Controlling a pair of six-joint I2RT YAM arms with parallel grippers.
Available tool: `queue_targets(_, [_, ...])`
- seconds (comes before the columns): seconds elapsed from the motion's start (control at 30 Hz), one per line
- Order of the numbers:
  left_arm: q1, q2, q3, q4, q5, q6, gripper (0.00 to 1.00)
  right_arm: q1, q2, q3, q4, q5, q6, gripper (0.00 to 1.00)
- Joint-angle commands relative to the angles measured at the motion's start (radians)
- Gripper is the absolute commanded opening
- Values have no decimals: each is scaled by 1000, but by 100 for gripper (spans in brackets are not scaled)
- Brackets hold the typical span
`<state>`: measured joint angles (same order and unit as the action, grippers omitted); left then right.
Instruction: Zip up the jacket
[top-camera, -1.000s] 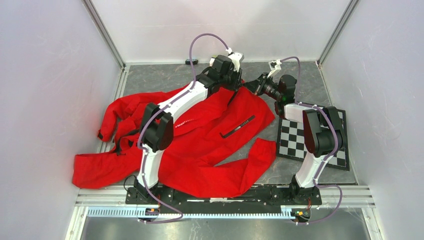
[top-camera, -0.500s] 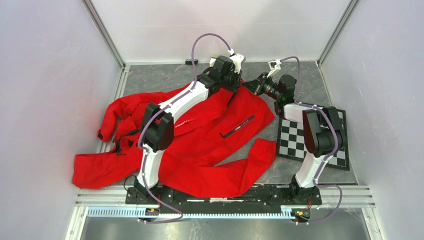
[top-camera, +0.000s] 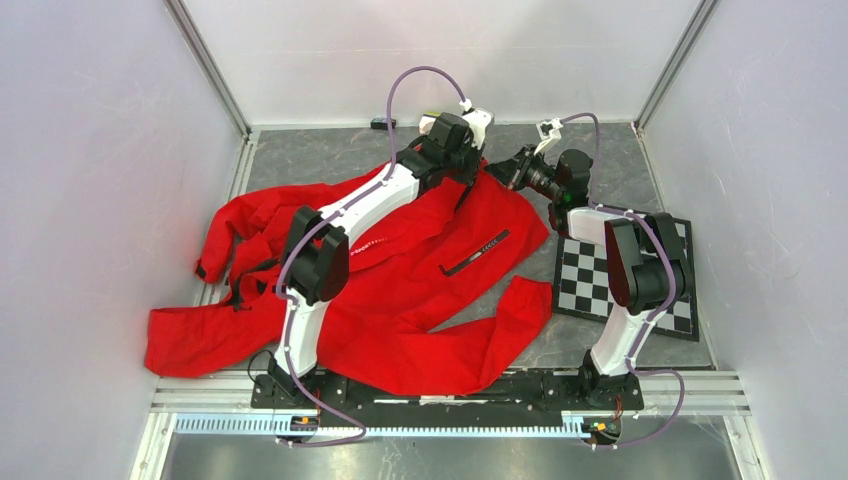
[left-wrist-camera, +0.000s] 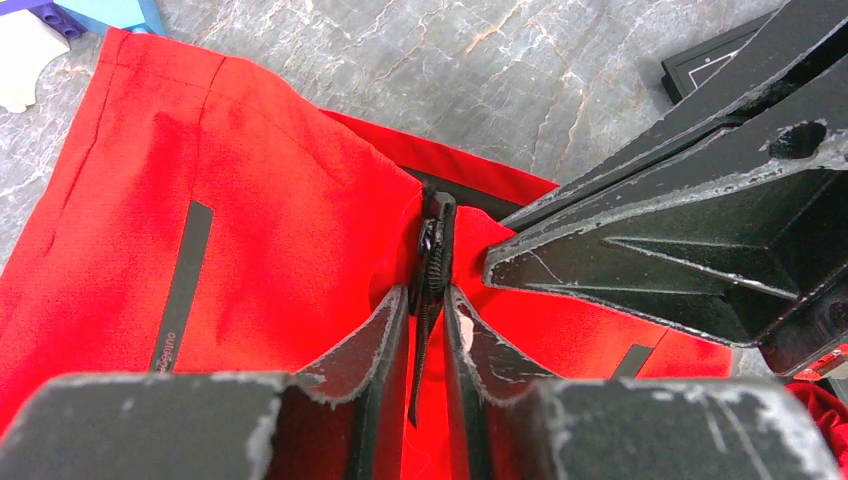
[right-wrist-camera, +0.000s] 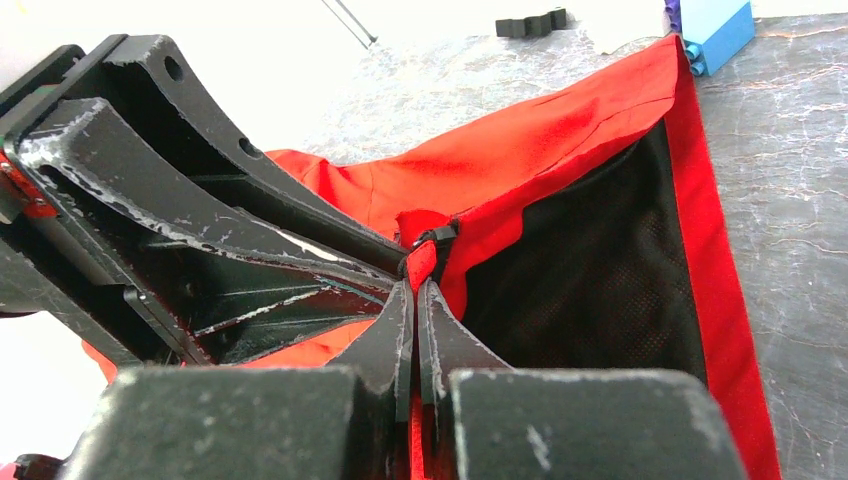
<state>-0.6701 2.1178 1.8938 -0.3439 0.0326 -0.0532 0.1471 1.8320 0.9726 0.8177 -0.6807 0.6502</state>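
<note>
Jaws of your left tool (left-wrist-camera: 427, 300) have narrowed on either side of the zipper (left-wrist-camera: 432, 255); grip not confirmable. Right tool (right-wrist-camera: 415, 292) stays clenched on the jacket (right-wrist-camera: 560, 150) edge, just ahead of the left tool. The jacket lies spread on the tabletop (left-wrist-camera: 560, 80) beneath both. Zipping looks about to start.

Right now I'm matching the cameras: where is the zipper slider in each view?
Top external: hidden where left end effector and right end effector meet.
Left wrist: zipper slider at centre, beyond the left end effector.
Right wrist: black tab at centre.
Shared landmark: far hem of the jacket.
</note>
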Motion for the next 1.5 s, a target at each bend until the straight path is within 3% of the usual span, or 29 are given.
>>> queue_targets(0.0, [-5,5,41,1,-59,52,25,1,-2,44,84,-17,7,0])
queue_targets(0.3, [-5,16,49,2,-101,80,18,1,0,42,89,-20,10,0])
queue_targets(0.4, [-5,9,42,-1,-108,84,21,1,-1,44,89,-20,11,0])
queue_targets(0.57, [-5,-13,25,-6,-107,83,35,1,-2,44,90,-20,10,0])
queue_targets(0.67, [-5,-18,14,-1,-124,94,26,2,-3,40,93,-22,12,0])
queue_targets(0.83, [-5,-16,10,4,-129,93,24,1,-2,33,100,-23,16,0])
queue_targets(1.2, [-5,-70,-39,17,-165,111,34,0,-4,37,102,-25,19,0])
queue_targets(1.47, [-5,-99,-60,37,-167,77,31,1,-6,34,104,-27,20,0])
